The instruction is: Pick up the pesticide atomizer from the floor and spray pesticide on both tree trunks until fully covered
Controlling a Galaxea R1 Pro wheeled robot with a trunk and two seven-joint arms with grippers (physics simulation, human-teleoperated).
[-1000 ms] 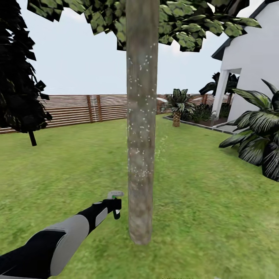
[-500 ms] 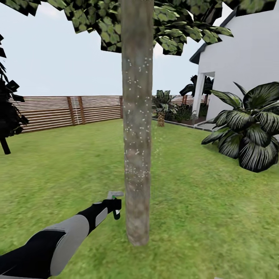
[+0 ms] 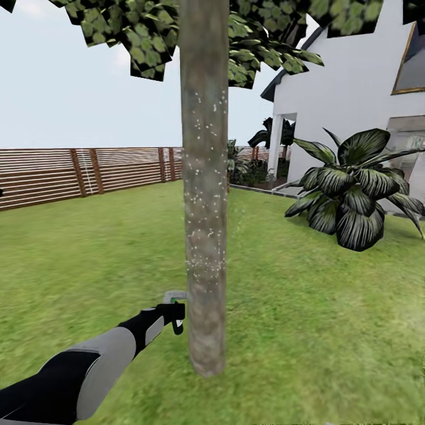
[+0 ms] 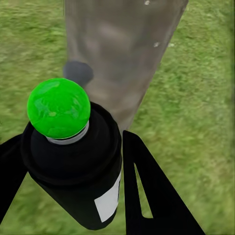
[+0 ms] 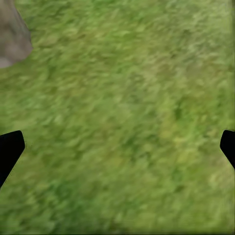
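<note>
**Spraying under way on one trunk**

The left claw (image 3: 175, 316) is gripping the pesticide atomizer (image 3: 175, 296) just beside the tree trunk (image 3: 204, 195), body upright, head facing the bark. Pesticide (image 3: 203, 177) is speckling the mid trunk; the base looks bare, and a second tree is awaiting treatment. The right claw (image 5: 117, 147) is gaping wide over the lawn (image 5: 127, 98).

Green grass lawn (image 3: 330, 330) extends to a brown horizontal-slat fence (image 3: 71, 174). White house wall (image 3: 354, 100) stands at right, fronted by a broad-leaved dark plant (image 3: 348, 189). Pale overcast sky (image 3: 71, 94) above.
</note>
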